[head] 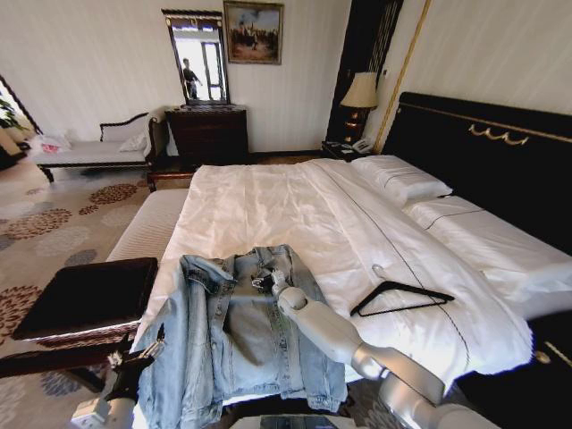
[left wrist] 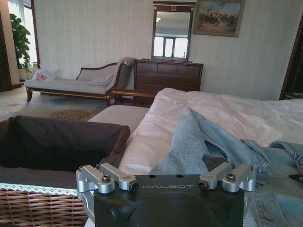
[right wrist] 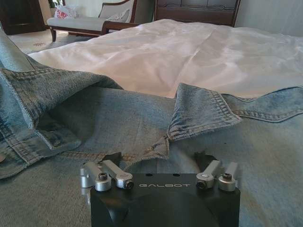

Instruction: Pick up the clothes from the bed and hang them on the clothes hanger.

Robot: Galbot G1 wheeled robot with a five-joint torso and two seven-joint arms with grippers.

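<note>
Beside jacket (head: 234,335), dark-topped bench (head: 85,295).

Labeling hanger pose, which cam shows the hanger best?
Head view: the hanger lies whole and flat on the bed, apart from the jacket, on the robot's right. The left wrist view looks across the jacket's edge, the right wrist view at its collar; I can't make out the hanger in either.

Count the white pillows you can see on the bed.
2. One pillow lies at the head of the bed, nearest the lamp; the other pillow lies beside it along the headboard. Others may be hidden.
</note>
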